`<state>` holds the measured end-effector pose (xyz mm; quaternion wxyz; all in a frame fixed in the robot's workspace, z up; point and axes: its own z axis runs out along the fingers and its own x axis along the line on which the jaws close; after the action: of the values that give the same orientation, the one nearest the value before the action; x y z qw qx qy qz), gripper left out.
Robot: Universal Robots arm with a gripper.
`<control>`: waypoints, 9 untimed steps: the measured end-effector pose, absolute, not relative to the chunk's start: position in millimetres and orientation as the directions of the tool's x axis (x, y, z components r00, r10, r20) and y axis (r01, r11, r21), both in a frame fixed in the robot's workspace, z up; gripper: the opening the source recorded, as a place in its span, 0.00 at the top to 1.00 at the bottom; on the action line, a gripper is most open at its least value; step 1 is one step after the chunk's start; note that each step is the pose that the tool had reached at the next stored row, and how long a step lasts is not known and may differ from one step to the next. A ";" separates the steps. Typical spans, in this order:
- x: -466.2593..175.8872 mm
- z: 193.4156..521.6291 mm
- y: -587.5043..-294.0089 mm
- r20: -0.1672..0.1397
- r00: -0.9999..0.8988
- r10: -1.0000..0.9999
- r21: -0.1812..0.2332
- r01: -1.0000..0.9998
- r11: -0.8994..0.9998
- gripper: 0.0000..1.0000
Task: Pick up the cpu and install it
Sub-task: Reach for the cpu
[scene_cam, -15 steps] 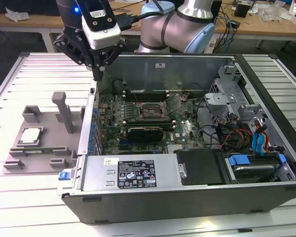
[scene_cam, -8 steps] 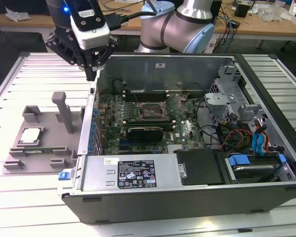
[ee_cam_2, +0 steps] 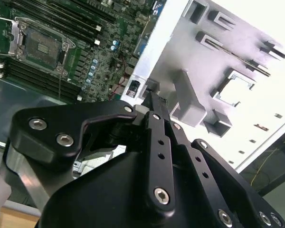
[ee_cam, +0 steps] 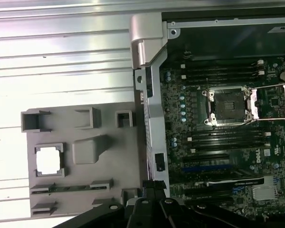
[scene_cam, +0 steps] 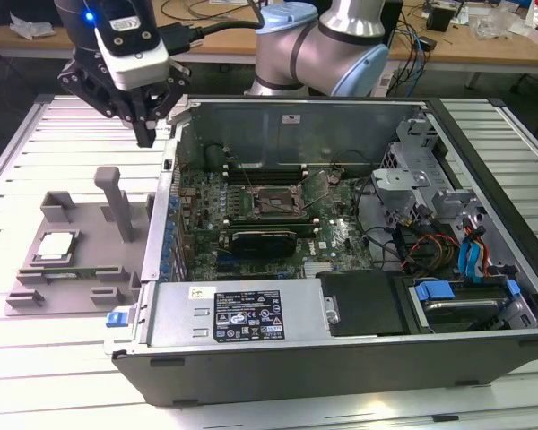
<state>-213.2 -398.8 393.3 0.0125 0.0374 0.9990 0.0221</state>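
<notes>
The cpu [scene_cam: 56, 246] is a shiny silver square lying flat in a recess of the grey tray [scene_cam: 85, 224], at the exterior view's left. Both wrist views also show the cpu [ee_cam: 49, 160] [ee_cam_2: 236, 89] seated in the tray [ee_cam: 80, 130]. The black socket [scene_cam: 273, 202] with its metal frame swung open sits on the motherboard inside the case, and appears in both wrist views [ee_cam: 226, 105] [ee_cam_2: 43, 45]. My gripper [scene_cam: 145, 134] hangs high over the case's side wall, between tray and motherboard, fingers shut with nothing in them [ee_cam_2: 154, 102] [ee_cam: 154, 186].
The open computer case [scene_cam: 341, 269] lies on a slatted white table [scene_cam: 36, 358]. An upright grey post [scene_cam: 117, 202] rises from the tray beside the cpu. The case's metal side wall [scene_cam: 166, 215] stands between tray and motherboard. Cables and drive bays fill the exterior view's right.
</notes>
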 end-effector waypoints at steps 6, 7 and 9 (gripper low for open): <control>-232.1 393.3 -398.8 -0.023 -0.997 0.075 0.045 0.074 0.996 0.89; -235.2 393.3 -398.8 -0.023 -0.997 0.075 0.045 0.074 0.996 0.89; -242.0 393.2 -398.8 -0.023 -0.997 0.075 0.045 0.074 0.996 0.89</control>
<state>-242.0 -398.8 393.2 0.0125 0.0374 0.9990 0.0221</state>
